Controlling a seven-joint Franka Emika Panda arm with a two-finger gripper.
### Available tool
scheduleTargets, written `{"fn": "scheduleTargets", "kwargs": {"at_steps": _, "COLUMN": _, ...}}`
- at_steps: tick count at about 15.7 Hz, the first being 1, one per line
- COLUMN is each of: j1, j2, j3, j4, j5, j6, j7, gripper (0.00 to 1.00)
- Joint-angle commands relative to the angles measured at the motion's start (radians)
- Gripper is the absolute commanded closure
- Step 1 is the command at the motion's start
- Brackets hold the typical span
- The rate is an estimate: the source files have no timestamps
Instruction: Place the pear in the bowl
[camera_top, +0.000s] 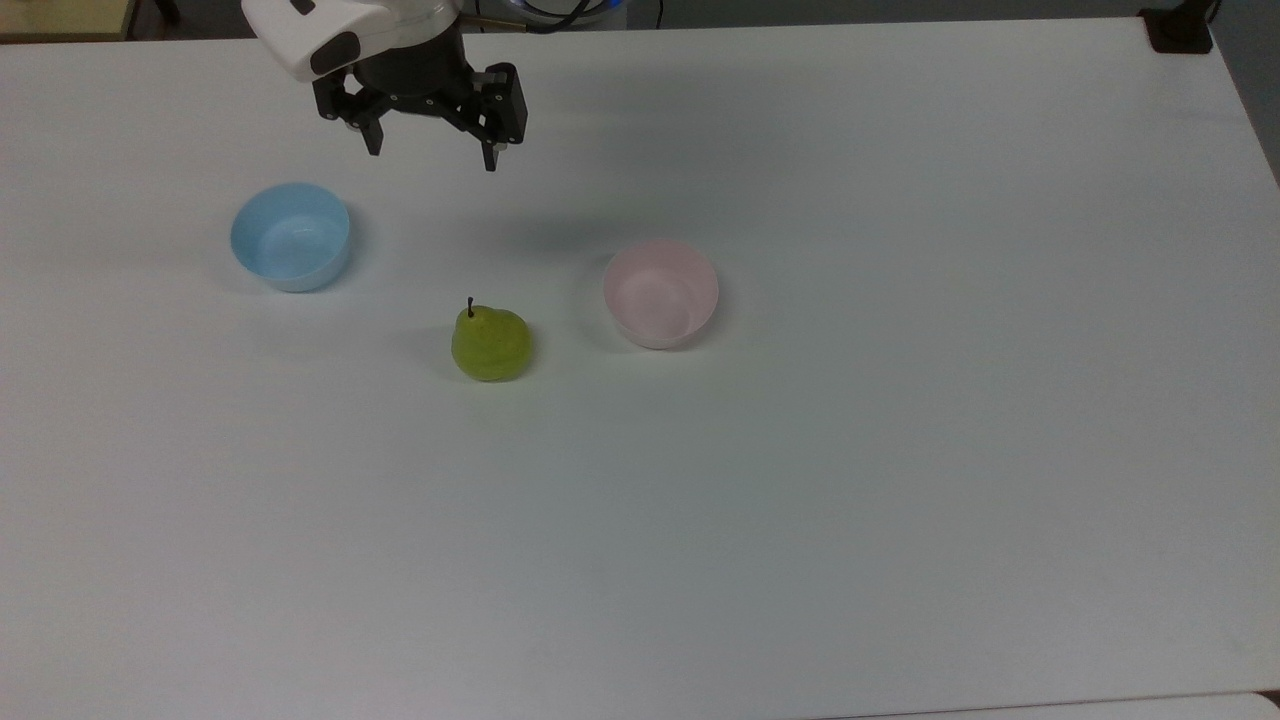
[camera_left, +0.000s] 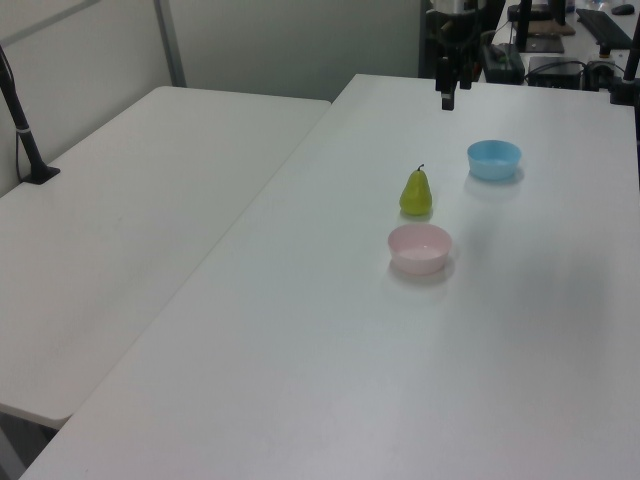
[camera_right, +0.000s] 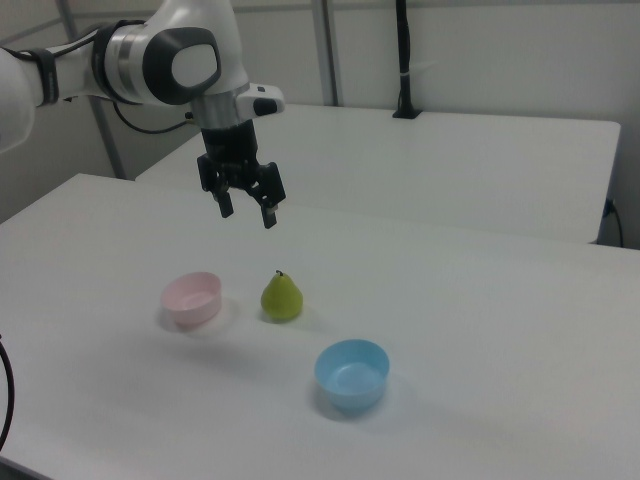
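Observation:
The yellow-green pear (camera_top: 490, 343) (camera_left: 416, 192) (camera_right: 282, 297) stands upright on the white table, its dark stem up. The pale pink bowl (camera_top: 661, 294) (camera_left: 420, 248) (camera_right: 192, 299) sits empty, a short way to the top view's right of the pear. My gripper (camera_top: 432, 152) (camera_right: 247, 213) (camera_left: 447, 96) hangs open in the air well above the table, at the far edge in the top view, apart from the pear and holding nothing.
A light blue bowl (camera_top: 291, 236) (camera_left: 494, 159) (camera_right: 351, 373) sits empty at the top view's left of the pear. A second white table (camera_left: 130, 200) adjoins this one. A black post (camera_right: 404, 60) stands at the back of the right view.

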Motion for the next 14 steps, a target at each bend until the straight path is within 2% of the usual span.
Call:
{"fn": "scheduleTargets", "kwargs": {"at_steps": 1, "j1": 0.011, "j2": -0.015, "j3": -0.01, "j4": -0.011, "j5": -0.013, "j6": 0.005, "j7": 0.015, "gripper": 0.0}}
{"fn": "scheduleTargets", "kwargs": {"at_steps": 9, "j1": 0.013, "j2": -0.006, "j3": -0.015, "j4": 0.001, "j5": -0.007, "j6": 0.011, "j7": 0.001, "gripper": 0.0}}
{"fn": "scheduleTargets", "kwargs": {"at_steps": 12, "j1": 0.01, "j2": 0.012, "j3": -0.015, "j4": 0.017, "j5": -0.002, "j6": 0.018, "j7": -0.005, "gripper": 0.0}}
{"fn": "scheduleTargets", "kwargs": {"at_steps": 14, "j1": 0.016, "j2": 0.061, "j3": -0.015, "j4": 0.018, "j5": 0.001, "j6": 0.029, "j7": -0.025, "gripper": 0.0}}
